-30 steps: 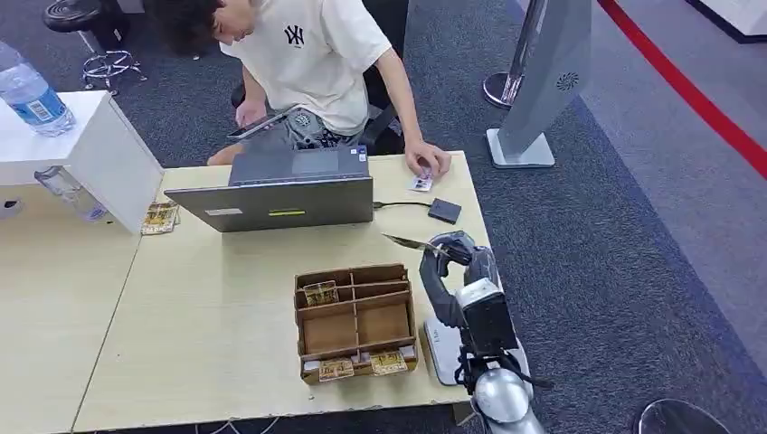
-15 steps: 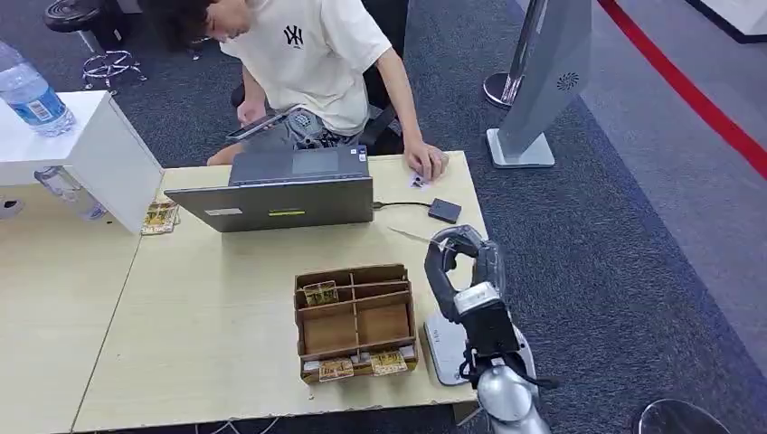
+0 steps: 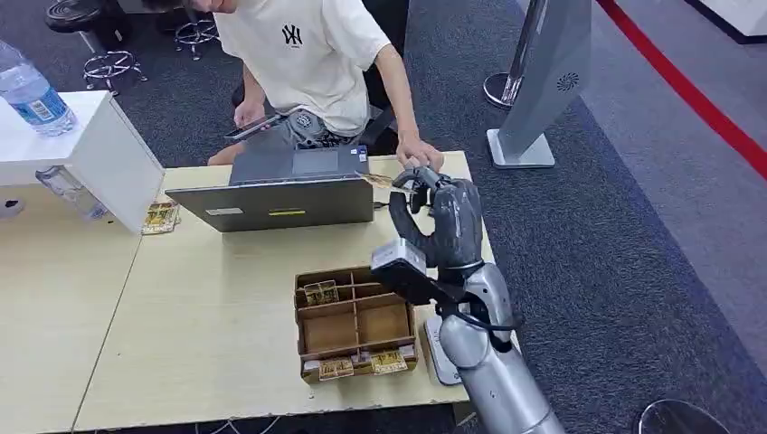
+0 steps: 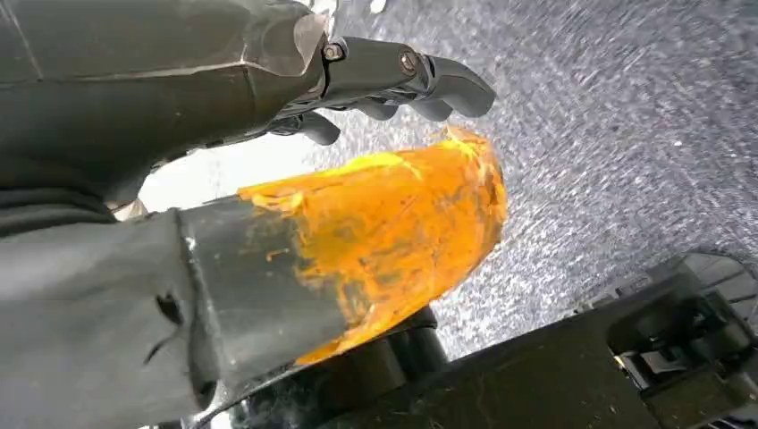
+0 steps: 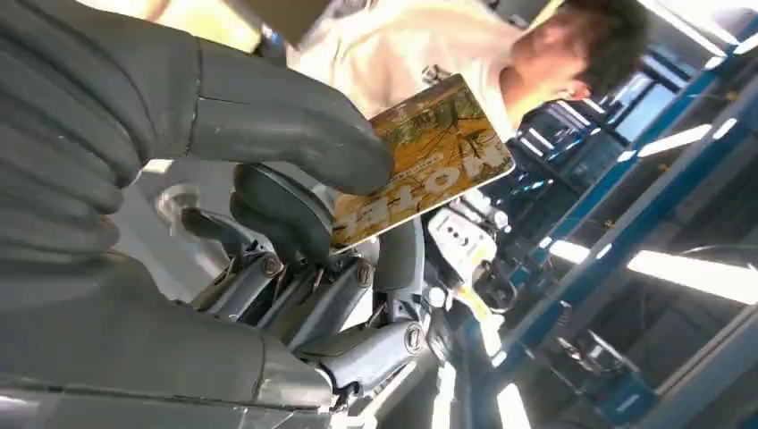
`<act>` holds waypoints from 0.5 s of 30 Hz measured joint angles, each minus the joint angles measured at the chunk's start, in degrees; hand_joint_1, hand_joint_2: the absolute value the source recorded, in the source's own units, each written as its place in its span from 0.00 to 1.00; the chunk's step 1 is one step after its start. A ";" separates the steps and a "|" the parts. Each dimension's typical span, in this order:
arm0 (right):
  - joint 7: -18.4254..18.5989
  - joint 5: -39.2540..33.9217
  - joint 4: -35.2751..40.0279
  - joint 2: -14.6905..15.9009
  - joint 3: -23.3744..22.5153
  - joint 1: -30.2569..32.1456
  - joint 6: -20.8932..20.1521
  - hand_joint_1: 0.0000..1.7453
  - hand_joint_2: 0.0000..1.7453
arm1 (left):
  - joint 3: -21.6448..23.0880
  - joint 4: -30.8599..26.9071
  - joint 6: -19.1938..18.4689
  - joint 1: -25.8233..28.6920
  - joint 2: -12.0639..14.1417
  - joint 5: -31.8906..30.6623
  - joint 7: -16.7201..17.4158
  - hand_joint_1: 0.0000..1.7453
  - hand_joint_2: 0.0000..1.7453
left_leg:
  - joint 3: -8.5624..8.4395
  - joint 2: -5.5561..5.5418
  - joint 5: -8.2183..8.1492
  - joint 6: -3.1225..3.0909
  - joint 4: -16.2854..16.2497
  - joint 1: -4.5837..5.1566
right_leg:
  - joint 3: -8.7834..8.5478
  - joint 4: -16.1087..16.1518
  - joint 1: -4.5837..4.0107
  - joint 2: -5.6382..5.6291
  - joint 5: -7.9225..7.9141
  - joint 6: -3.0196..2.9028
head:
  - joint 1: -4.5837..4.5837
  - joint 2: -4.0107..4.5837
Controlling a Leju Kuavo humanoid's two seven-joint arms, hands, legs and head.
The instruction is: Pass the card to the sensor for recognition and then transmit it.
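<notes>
My right hand (image 3: pixel 441 220) is raised over the far right corner of the table (image 3: pixel 217 298). It pinches a yellow-brown picture card (image 3: pixel 380 180) between thumb and fingers. The card (image 5: pixel 420 161) sticks out past the thumb toward the seated person (image 3: pixel 307 54). The person's hand (image 3: pixel 418 152) hovers just beyond my fingertips at the table's far edge. My hand and forearm cover the spot where the small black sensor lay. My left hand (image 4: pixel 357 232), its thumb smeared orange, hangs over grey carpet and holds nothing, with its fingers apart from the thumb.
A grey laptop (image 3: pixel 280 194) stands to the left of the card. A cardboard organizer (image 3: pixel 298 325) with several cards sits near the table's front edge, and a white device (image 3: pixel 434 348) lies beside it. A card stack (image 3: pixel 160 217), white box (image 3: pixel 81 145) and bottle (image 3: pixel 32 90) are far left.
My right hand has risen and swung forward with the card, from low beside the black sensor up to the person's hand. The person's hand has lifted off the table.
</notes>
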State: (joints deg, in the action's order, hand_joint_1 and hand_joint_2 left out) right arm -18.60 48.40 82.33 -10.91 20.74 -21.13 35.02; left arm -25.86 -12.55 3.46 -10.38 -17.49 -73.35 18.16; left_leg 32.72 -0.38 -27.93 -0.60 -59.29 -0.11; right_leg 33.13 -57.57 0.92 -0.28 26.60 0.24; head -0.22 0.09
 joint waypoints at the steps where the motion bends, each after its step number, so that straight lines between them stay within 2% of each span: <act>1: 0.80 1.90 -1.66 -0.04 0.28 -1.87 0.43 1.00 1.00 | 0.35 0.00 -0.29 -0.17 0.00 -0.22 0.18 0.00 0.00 | 0.00 0.00 0.02 -0.02 0.00 0.00 | 0.00 0.00 0.00 0.00 0.00 0.00 | 0.02 0.00; 7: 6.27 13.20 -13.37 -0.63 1.55 -11.51 3.84 1.00 1.00 | 2.10 0.00 -1.60 -1.01 -0.04 -1.34 1.05 0.00 0.00 | 0.00 -0.02 0.05 0.02 -0.01 0.00 | 0.00 -0.01 0.00 0.01 -0.02 -0.01 | 0.00 0.00; 15: 11.33 29.75 -25.48 -1.66 0.39 -18.37 4.54 1.00 1.00 | 3.74 0.00 -2.87 -1.77 -0.28 -2.25 1.97 0.00 0.00 | 0.00 -0.03 0.05 0.02 -0.01 0.00 | 0.01 -0.01 0.00 0.01 -0.01 -0.01 | 0.02 0.00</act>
State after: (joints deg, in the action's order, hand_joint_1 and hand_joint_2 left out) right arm -7.27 78.14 56.85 -12.57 21.13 -39.50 39.56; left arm -22.12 -12.55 0.59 -12.15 -17.77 -75.60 20.13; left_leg 32.72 -0.41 -27.89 -0.58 -59.30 -0.11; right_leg 33.14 -57.58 0.92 -0.27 26.59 0.23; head -0.20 0.09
